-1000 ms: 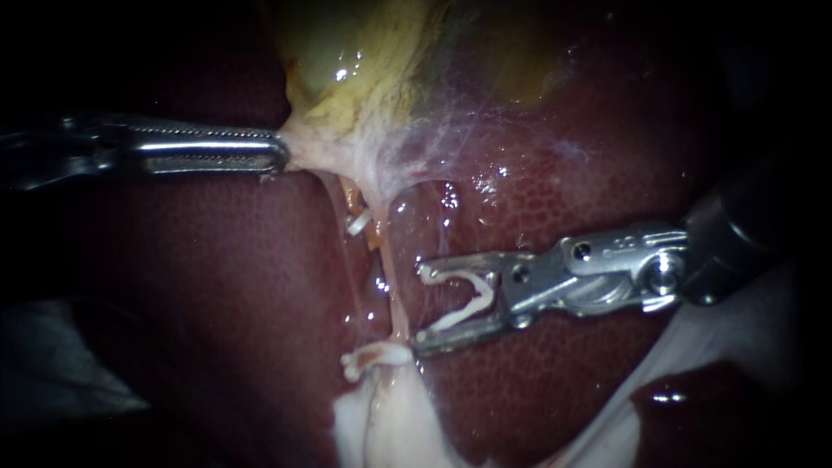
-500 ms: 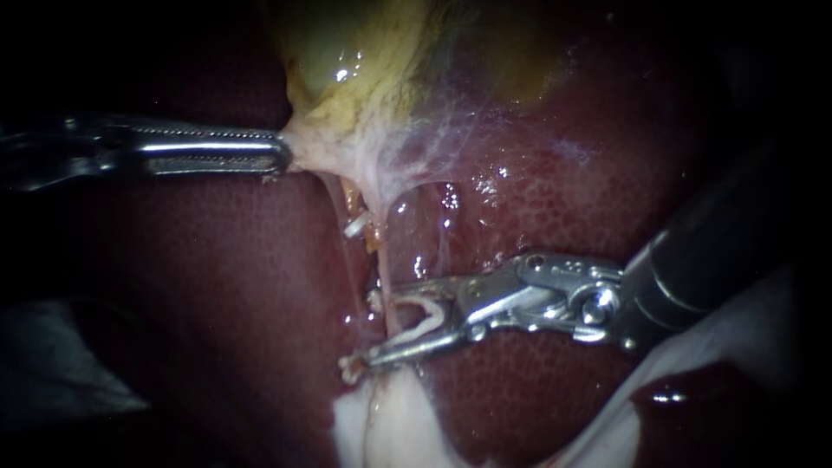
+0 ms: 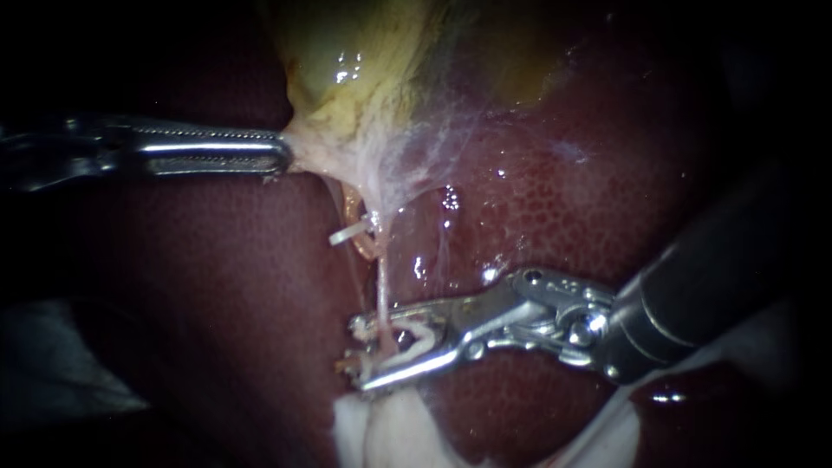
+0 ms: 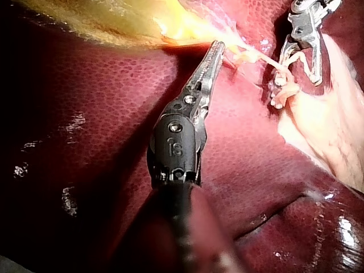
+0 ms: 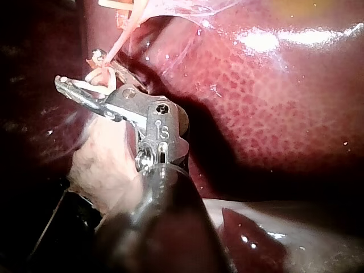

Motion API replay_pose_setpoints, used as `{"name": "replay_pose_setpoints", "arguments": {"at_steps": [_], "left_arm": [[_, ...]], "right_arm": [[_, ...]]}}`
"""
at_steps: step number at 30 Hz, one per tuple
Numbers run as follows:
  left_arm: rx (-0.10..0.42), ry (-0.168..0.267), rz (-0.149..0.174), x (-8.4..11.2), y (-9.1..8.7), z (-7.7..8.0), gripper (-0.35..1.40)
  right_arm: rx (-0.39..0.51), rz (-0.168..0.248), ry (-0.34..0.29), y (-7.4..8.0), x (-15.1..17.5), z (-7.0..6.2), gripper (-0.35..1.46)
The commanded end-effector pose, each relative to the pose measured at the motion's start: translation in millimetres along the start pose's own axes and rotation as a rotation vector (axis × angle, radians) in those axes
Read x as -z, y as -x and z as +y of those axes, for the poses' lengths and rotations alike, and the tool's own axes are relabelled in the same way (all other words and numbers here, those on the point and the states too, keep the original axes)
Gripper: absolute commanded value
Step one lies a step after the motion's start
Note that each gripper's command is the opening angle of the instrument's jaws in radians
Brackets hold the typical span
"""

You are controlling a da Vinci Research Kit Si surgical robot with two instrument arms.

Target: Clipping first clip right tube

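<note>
**Visitor:** Well, what fills most of the field?

**Onlooker:** Liver (image 3: 563, 199), dark red and mottled, carrying everything else. Gallbladder (image 3: 347, 61), yellowish, lies across the liver's upper part. Its neck is drawn out into pale, webbed strands.

**Visitor:** And the instruments?

**Onlooker:** Left instrument (image 3: 282, 156) enters from the left. Its jaws are clenched on the gallbladder at the neck and hold it taut. Right instrument (image 3: 357, 354) enters from the lower right on a dark shaft. Its jaws lie low over the liver, just above a pad of pale tissue (image 3: 381, 433) at the liver's lower edge.

**Visitor:** Where is the right tube?

**Onlooker:** Right tube (image 3: 381, 290) is a thin pinkish strand. It runs down from the gallbladder neck over the liver's middle and passes between the right instrument's jaws, near their tips. Those jaws grasp a white clip (image 3: 418, 336) seated between them. A gap shows between the clip's legs. Whether the legs touch the tube cannot be told.

**Visitor:** The smallest item?

**Onlooker:** Second clip (image 3: 349, 232), white, sits higher, on the strand just left of the right tube, near the gallbladder neck.
</note>
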Motion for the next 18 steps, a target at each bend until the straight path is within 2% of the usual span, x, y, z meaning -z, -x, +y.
{"name": "replay_pose_setpoints", "arguments": {"at_steps": [1, 8, 12, 18], "left_arm": [[0.0, 0.0, 0.0, 0.0, 0.0, 0.0, -0.35], [0.0, 0.0, 0.0, -0.1, 0.1, 0.0, -0.35], [-0.001, -0.001, 0.0, -0.1, 0.1, 0.0, -0.35], [-0.001, -0.001, 0.0, -0.2, 0.1, 0.0, -0.35]], "right_arm": [[-0.003, -0.003, -0.007, 0.0, -0.1, -0.2, 0.46], [-0.004, -0.018, -0.034, 0.0, -0.1, -0.5, 0.38], [-0.004, -0.019, -0.036, 0.0, 0.3, -0.7, 0.27], [-0.004, -0.02, -0.038, 0.1, 0.6, -0.8, -0.09]]}}
